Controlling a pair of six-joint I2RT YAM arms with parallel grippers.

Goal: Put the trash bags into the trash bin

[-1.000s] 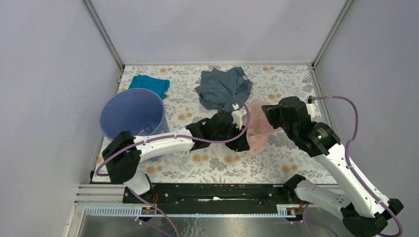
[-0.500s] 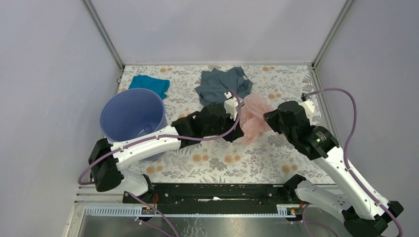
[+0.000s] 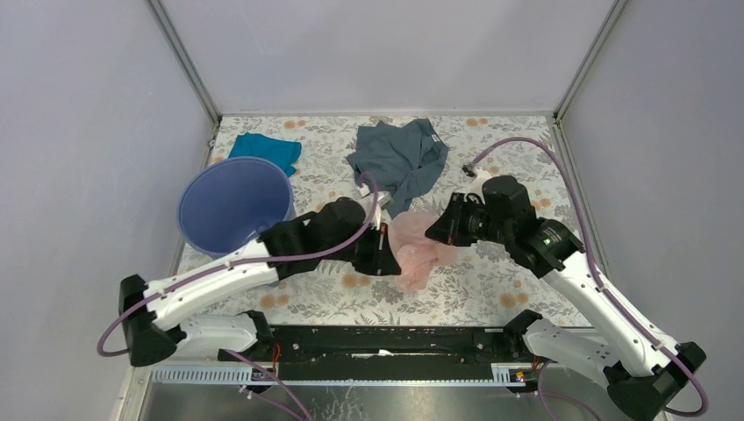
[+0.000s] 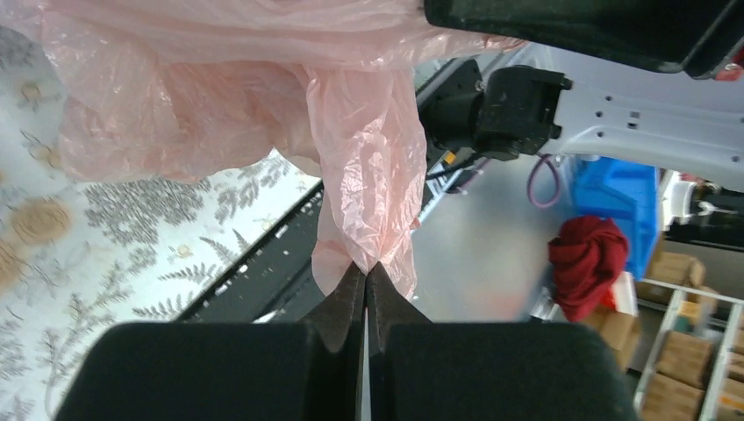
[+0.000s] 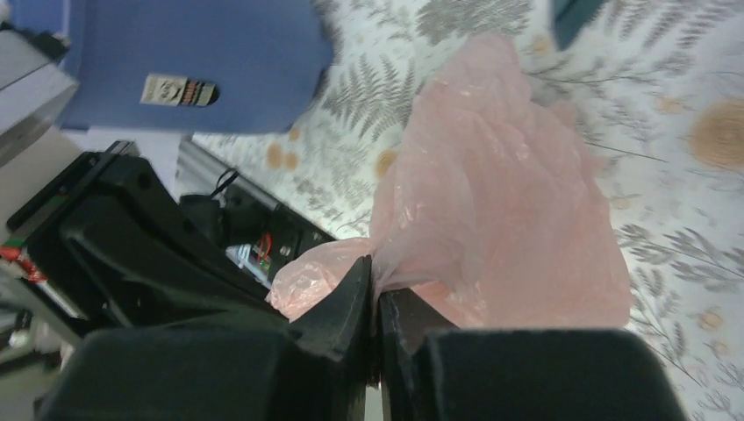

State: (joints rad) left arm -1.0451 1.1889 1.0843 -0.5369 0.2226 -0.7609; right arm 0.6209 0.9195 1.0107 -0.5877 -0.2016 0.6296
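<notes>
The pale pink plastic trash bag (image 3: 413, 248) hangs above the middle of the table between both grippers. My left gripper (image 3: 383, 244) is shut on one edge of the bag (image 4: 364, 175), its fingertips pinching the film. My right gripper (image 3: 436, 235) is shut on the other edge of the bag (image 5: 500, 193). The blue-violet trash bin (image 3: 233, 204) stands at the left, tilted, its mouth open; its side with a label shows in the right wrist view (image 5: 193, 53). The bag is to the right of the bin, apart from it.
A grey-blue garment (image 3: 397, 160) lies at the back middle. A teal cloth (image 3: 266, 149) lies behind the bin. The table has a floral cover (image 3: 491, 289). Grey walls close in the left, back and right sides.
Both grippers carried the pink bag leftward and toward the front of the table, nearer the bin. The bin has not moved. Both kept their hold.
</notes>
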